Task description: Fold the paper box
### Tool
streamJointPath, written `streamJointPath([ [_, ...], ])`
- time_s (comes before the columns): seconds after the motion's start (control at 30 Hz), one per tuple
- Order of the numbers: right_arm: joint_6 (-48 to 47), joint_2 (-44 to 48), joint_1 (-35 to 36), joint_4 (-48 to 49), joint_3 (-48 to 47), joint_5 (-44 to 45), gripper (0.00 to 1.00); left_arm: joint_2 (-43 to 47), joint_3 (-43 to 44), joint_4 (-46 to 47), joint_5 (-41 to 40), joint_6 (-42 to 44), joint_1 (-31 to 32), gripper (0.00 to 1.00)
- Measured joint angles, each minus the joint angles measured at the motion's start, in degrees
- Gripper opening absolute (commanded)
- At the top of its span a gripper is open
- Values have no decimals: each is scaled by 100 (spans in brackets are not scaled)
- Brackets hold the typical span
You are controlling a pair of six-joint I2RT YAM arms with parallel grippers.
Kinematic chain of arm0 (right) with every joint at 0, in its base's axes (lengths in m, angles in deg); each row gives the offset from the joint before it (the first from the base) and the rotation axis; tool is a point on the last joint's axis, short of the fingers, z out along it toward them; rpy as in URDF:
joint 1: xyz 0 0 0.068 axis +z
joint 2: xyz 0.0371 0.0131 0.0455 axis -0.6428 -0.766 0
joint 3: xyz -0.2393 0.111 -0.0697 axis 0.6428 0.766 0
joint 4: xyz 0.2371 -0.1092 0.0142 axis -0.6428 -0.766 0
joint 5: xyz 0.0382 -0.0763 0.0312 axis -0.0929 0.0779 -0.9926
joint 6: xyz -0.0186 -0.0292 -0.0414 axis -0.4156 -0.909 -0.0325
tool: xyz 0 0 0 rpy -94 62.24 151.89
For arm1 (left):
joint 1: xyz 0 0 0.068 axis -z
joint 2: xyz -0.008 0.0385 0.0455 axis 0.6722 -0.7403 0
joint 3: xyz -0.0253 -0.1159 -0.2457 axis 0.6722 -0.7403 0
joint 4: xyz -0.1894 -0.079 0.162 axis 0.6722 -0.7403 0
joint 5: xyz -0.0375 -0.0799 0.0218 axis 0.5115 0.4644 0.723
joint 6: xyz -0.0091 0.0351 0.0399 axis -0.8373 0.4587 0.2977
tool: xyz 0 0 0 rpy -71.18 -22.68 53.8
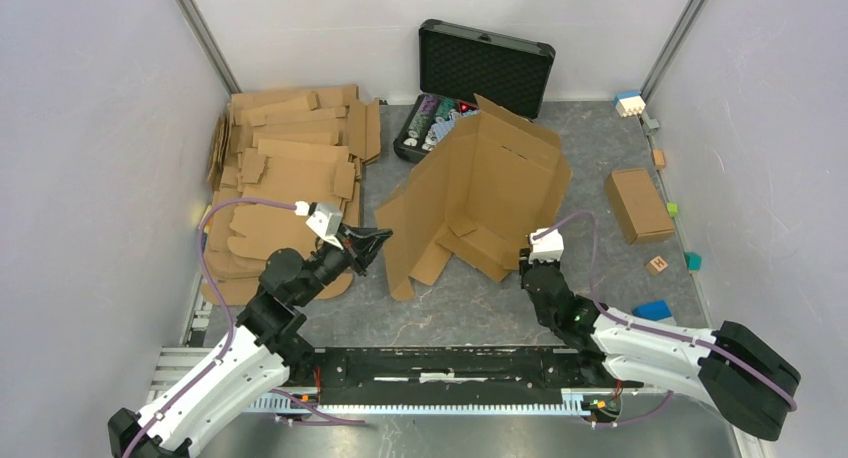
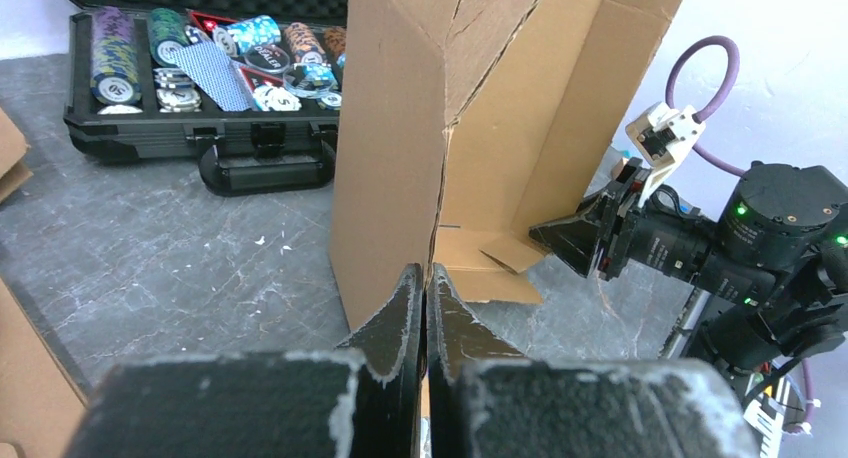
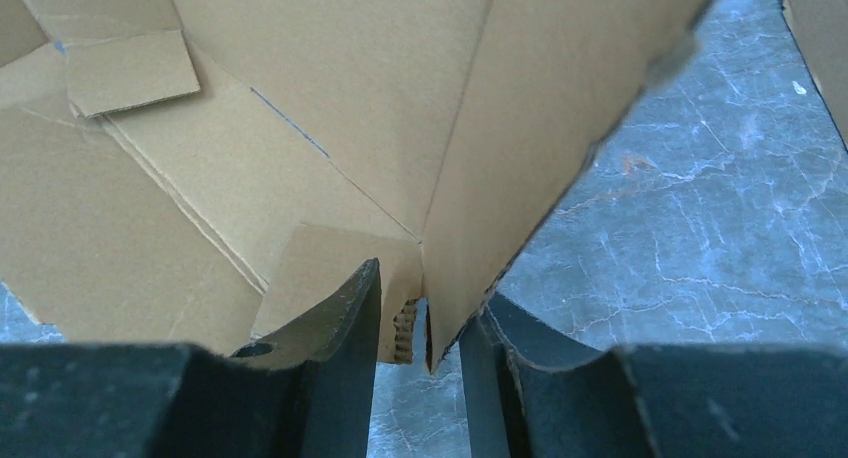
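The paper box (image 1: 480, 193) is a large brown cardboard sheet, partly raised, with panels standing in the middle of the table. My left gripper (image 1: 378, 240) is shut on the edge of its left standing panel. In the left wrist view the jaws (image 2: 426, 283) pinch that thin edge of the box (image 2: 400, 158). My right gripper (image 1: 527, 258) is at the box's near right corner. In the right wrist view its jaws (image 3: 425, 308) stand narrowly apart, on either side of a folded corner of the box (image 3: 330, 98). My right gripper also shows in the left wrist view (image 2: 545, 240).
A stack of flat cardboard sheets (image 1: 290, 168) lies at the left. An open black case (image 1: 440, 118) with poker chips stands behind the box. A small brown box (image 1: 638, 204) and several coloured blocks (image 1: 655, 310) lie at the right.
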State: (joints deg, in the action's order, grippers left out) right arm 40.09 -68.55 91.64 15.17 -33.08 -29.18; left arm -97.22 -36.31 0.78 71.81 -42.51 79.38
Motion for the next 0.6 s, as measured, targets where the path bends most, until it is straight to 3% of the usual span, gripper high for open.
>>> streamJointPath([
  [0.2, 286, 2, -2, 48, 35, 275, 39, 11, -20, 4, 131, -107, 11, 2],
  [0.6, 476, 15, -7, 35, -103, -326, 43, -68, -20, 22, 232, -175, 24, 2],
])
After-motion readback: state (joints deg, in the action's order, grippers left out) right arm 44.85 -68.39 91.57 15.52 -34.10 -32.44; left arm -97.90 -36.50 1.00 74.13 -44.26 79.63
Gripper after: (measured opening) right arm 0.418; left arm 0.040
